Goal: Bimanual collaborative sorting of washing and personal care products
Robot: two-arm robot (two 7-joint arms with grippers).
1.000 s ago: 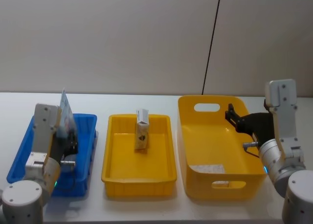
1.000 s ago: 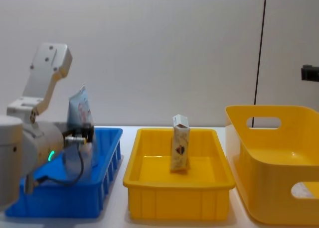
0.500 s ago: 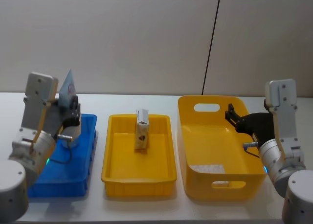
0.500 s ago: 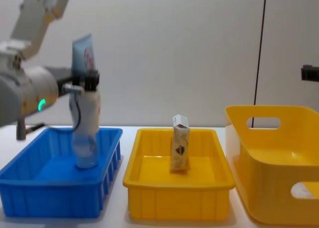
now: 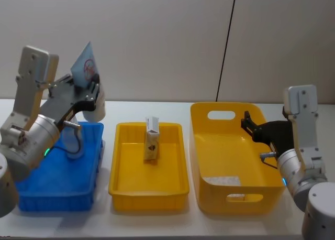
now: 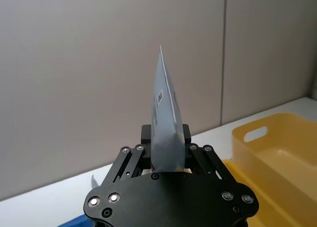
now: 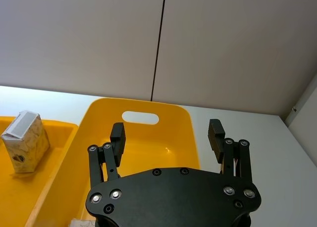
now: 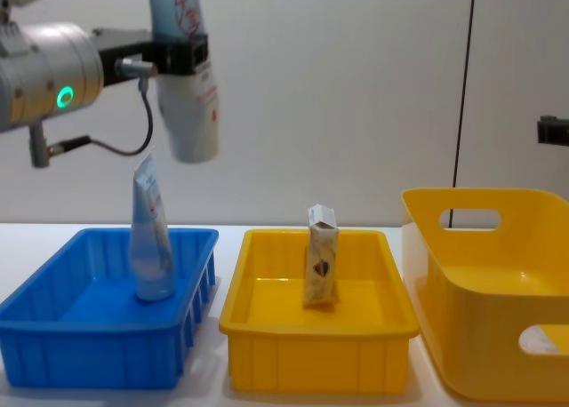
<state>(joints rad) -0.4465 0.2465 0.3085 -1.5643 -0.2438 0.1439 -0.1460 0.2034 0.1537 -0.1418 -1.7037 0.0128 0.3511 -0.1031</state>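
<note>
The shallow yellow tray [image 5: 149, 190] sits mid-table, and everything else is placed from it. A white-and-tan carton [image 5: 152, 144] stands upright inside it, toward its far end, with the top flap folded over. To the tray's left, just beside it, is a blue plastic bin [image 8: 89, 358]. High above that bin, well clear of its rim and above the level of the carton's top, the left gripper [image 8: 182, 56] hangs with its fingers pinched on a pale-blue soft pouch [image 8: 187, 114] with a red logo. The grip sits partway down the pouch: the flat sealed edge points up and the rounded white end with red print hangs below the fingers. The left wrist view shows the pouch [image 6: 166, 133] edge-on, clamped between the two black finger linkages. Inside the blue bin, on the side nearer the tray, a whitish squeeze tube [image 8: 151, 243] stands upright, crimped end up. To the tray's right, close alongside, is a deep yellow basket [image 5: 209, 195] with handle slots. The right gripper [image 7: 166, 134] hovers over that basket's right wall, on the side away from the tray, fingers spread wide with nothing between them. A whitish thing [image 5: 222, 181] lies on the basket floor near its front wall; what it is cannot be told.
</note>
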